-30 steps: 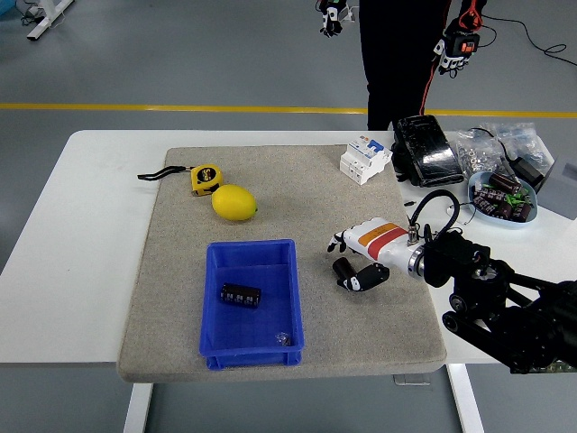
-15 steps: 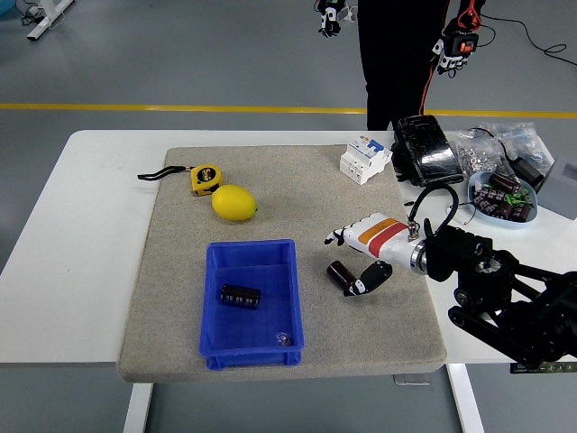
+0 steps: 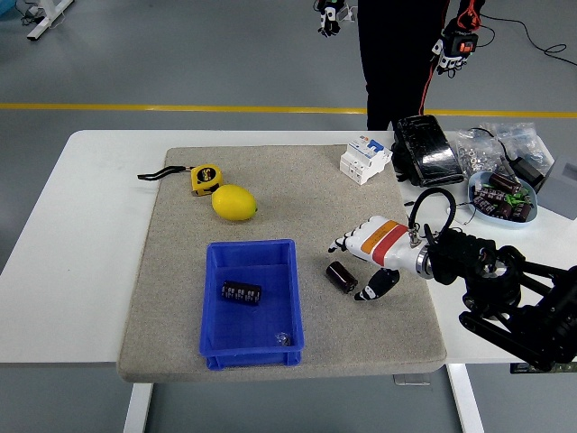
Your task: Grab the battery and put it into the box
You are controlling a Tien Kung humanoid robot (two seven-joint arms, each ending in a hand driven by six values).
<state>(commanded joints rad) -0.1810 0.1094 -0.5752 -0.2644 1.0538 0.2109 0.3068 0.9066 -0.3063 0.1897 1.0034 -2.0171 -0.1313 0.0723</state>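
A black cylindrical battery (image 3: 341,276) lies on the grey mat (image 3: 180,271), just right of the blue box (image 3: 209,298). My right hand (image 3: 353,269), white with a red and orange band, hovers beside it. Its fingers (image 3: 343,243) are spread above the battery and its thumb (image 3: 371,290) sits a little to the battery's right, apart from it. Nothing is held. Inside the box lie a second black battery (image 3: 241,293) and a small clear item (image 3: 281,338). My left arm does not show.
A lemon (image 3: 234,202) and a yellow tape measure (image 3: 205,179) lie on the mat's far left. A white breaker (image 3: 364,160), a black device (image 3: 424,149), plastic bags (image 3: 491,144) and a blue bowl of parts (image 3: 483,183) crowd the right. A person (image 3: 401,54) stands beyond the table, hands hanging down.
My right hand has moved away from the battery: the thumb pulled away to the right, and the battery stays lying on the mat near the box.
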